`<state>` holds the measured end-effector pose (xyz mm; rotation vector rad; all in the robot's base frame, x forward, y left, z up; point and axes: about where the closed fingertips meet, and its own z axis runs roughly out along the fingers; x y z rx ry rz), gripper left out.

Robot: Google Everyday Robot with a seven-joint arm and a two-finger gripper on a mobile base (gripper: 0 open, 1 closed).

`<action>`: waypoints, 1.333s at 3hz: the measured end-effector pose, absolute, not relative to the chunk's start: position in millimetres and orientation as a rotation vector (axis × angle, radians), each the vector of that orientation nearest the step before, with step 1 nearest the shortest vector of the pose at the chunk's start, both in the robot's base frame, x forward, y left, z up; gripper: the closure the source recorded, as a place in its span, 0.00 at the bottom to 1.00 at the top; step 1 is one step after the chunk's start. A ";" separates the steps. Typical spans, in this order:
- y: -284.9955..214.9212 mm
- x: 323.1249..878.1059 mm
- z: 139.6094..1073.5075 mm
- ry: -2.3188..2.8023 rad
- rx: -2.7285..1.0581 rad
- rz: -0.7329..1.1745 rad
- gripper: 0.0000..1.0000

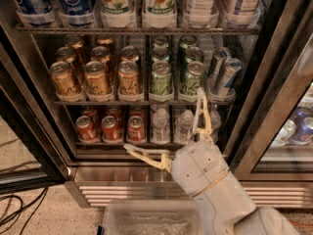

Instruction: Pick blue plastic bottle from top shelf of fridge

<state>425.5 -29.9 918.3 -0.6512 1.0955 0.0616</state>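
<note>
The fridge [122, 179] stands with its door open. Its top shelf [137, 30] runs along the upper edge of the view and holds a row of tall bottles in clear cups. The bottle with a white-and-dark label [201, 3] stands right of the middle; only its lower body shows and its cap is out of view. Blue Pepsi bottles [76, 1] stand at the left and 7UP bottles [159, 1] in the middle. My gripper [163, 118] is open and empty, low in front of the bottom shelf, far below the top shelf.
Gold cans [98, 77] and green cans [161, 77] fill the middle rack. Red cans [111, 127] and small clear bottles [160, 126] fill the bottom rack. A clear plastic bin [146, 220] lies on the floor in front. Cables [14, 213] lie at the left. A neighbouring glass door [293, 126] is at the right.
</note>
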 end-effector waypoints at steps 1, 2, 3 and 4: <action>-10.3 429.8 929.9 1.063 -0.556 0.103 0.00; -8.3 444.0 938.6 1.068 -0.496 0.003 0.00; -33.2 457.1 944.9 1.083 -0.425 -0.204 0.00; -69.6 471.6 949.9 1.102 -0.336 -0.369 0.00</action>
